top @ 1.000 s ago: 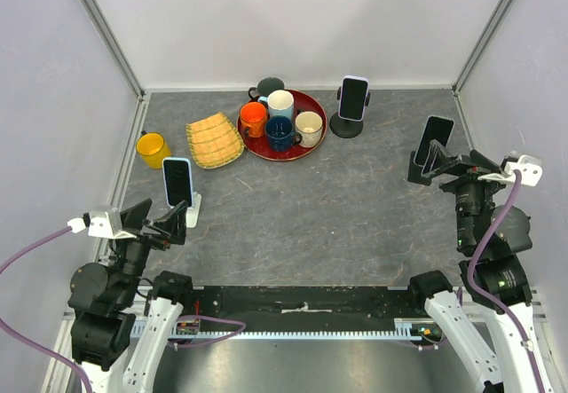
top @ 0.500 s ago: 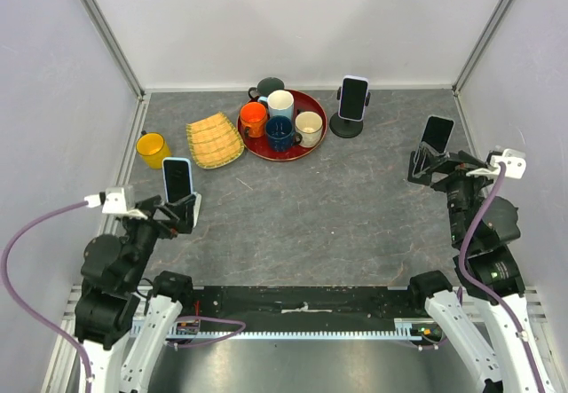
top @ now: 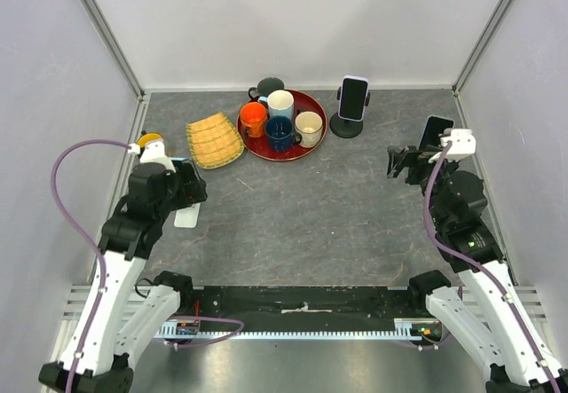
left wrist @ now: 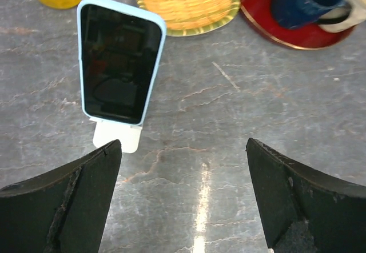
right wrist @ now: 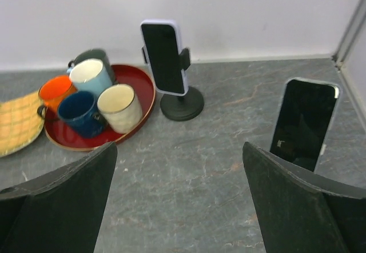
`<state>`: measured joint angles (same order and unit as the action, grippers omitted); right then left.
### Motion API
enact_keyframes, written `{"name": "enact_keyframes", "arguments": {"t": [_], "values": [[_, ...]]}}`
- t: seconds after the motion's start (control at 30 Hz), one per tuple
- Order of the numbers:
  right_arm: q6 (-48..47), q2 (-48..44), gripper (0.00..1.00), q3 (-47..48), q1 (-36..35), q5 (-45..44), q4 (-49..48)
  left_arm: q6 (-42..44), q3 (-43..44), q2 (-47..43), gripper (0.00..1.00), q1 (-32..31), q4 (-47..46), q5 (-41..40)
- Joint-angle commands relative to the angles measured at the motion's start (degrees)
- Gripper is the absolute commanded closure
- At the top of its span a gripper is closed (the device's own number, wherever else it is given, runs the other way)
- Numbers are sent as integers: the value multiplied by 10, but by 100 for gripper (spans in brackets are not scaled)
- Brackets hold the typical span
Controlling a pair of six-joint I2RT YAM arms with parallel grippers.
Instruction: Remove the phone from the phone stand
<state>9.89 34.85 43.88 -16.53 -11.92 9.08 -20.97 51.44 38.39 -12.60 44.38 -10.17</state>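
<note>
Three phones stand in stands. A light-blue phone [left wrist: 120,64] leans in a white stand [left wrist: 117,136] at the left; in the top view my left arm covers most of it and only the stand's foot [top: 186,216] shows. My left gripper [left wrist: 183,164] is open and empty, just in front of and above that phone [top: 189,191]. A white-edged phone [top: 353,98] sits clamped on a black round stand [top: 346,128] at the back. A dark phone [top: 435,132] leans at the right [right wrist: 304,124]. My right gripper [top: 401,162] is open and empty [right wrist: 180,161], to the left of the dark phone.
A red tray [top: 313,105] at the back holds several mugs. A woven yellow dish [top: 214,139] and a yellow mug [top: 149,139] lie at the back left. Grey walls and metal posts enclose the table.
My left arm has come down and swung forward over the light-blue phone. My right gripper has moved left and away from the dark phone. No phone has moved.
</note>
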Motion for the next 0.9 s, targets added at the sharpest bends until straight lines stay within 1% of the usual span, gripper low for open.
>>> {"name": "enact_keyframes", "arguments": {"t": [0.0,0.07,0.1,0.2,0.3,0.33,0.43,0.47,0.53,0.57,0.67,0.73,0.87], "values": [[-43,-6,2,-27,-53,3,-48,37,21,61,2,6,-27,-42],[-60,-7,2,-34,-80,-23,-51,49,20,89,0,20,-53,-40],[-65,-9,2,-43,-105,-28,-52,58,21,99,0,27,-60,-34],[-62,-26,2,-73,-137,-30,-65,74,21,134,0,57,-87,-18],[-46,-52,2,-107,-141,-28,-78,94,23,162,0,98,-110,2],[-44,-59,2,-115,-142,-29,-84,101,23,166,0,102,-116,3],[-48,-73,2,-124,-141,-49,-87,159,16,179,0,110,-141,13],[-52,-75,2,-124,-142,-51,-86,189,14,182,0,113,-147,30],[-60,-79,2,-129,-148,-65,-102,209,2,189,0,120,-170,50],[-64,-82,2,-130,-150,-66,-104,235,-4,192,0,121,-179,63],[-81,-89,2,-135,-161,-76,-109,256,-16,201,0,123,-209,70],[-91,-94,2,-137,-170,-88,-112,266,-21,208,0,143,-223,73],[-113,-108,2,-149,-184,-104,-117,273,-18,221,0,161,-228,74]]}}
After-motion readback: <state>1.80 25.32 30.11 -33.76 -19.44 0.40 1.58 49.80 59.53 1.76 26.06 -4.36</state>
